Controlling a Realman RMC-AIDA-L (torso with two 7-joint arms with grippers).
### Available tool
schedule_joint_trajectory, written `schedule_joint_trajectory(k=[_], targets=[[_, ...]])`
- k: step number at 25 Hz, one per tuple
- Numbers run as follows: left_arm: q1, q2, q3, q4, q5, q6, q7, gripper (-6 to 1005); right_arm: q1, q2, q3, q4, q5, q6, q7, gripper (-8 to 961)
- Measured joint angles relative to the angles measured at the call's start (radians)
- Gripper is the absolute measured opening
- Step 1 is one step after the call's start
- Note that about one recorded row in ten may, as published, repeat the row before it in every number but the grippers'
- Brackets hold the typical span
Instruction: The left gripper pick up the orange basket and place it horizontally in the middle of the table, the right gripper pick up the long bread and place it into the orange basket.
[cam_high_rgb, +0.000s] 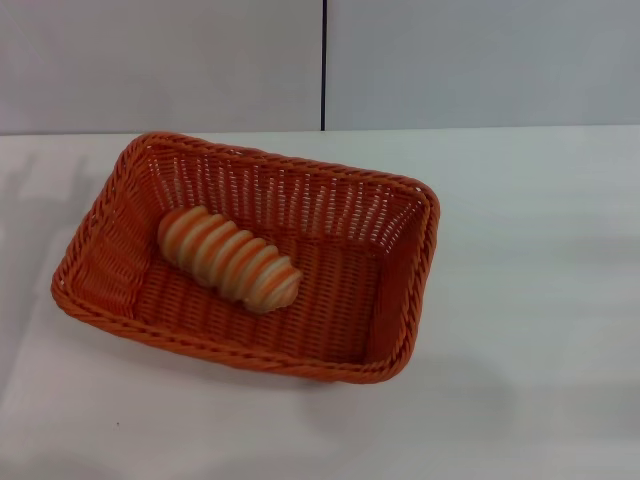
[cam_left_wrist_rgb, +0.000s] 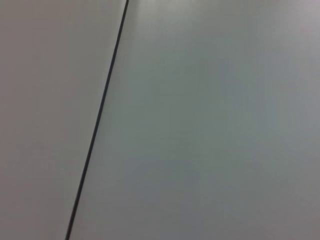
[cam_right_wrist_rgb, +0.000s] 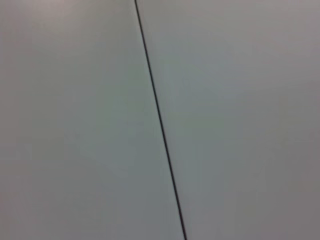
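The orange basket (cam_high_rgb: 392, 300) rests on the white table (cam_high_rgb: 530, 330), left of the middle in the head view, its long side running left to right and slightly turned. Inside it lies the long bread (cam_high_rgb: 229, 259), a beige loaf with orange stripes, slanting across the basket's left half. Neither the left gripper nor the right gripper shows in any view. Both wrist views hold only a pale wall panel with a thin dark seam (cam_left_wrist_rgb: 97, 122) (cam_right_wrist_rgb: 159, 117).
A grey wall with a vertical dark seam (cam_high_rgb: 324, 65) stands behind the table's far edge. Bare white tabletop stretches to the right of the basket and in front of it.
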Motion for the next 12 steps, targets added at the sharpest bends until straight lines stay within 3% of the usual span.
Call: schedule_joint_trajectory(k=[12], targets=[[-0.046,0.002,-0.045,0.007,0.0,-0.038,0.001,648,0.033,0.0,0.075,0.022,0.0,0.03,-0.055,814]])
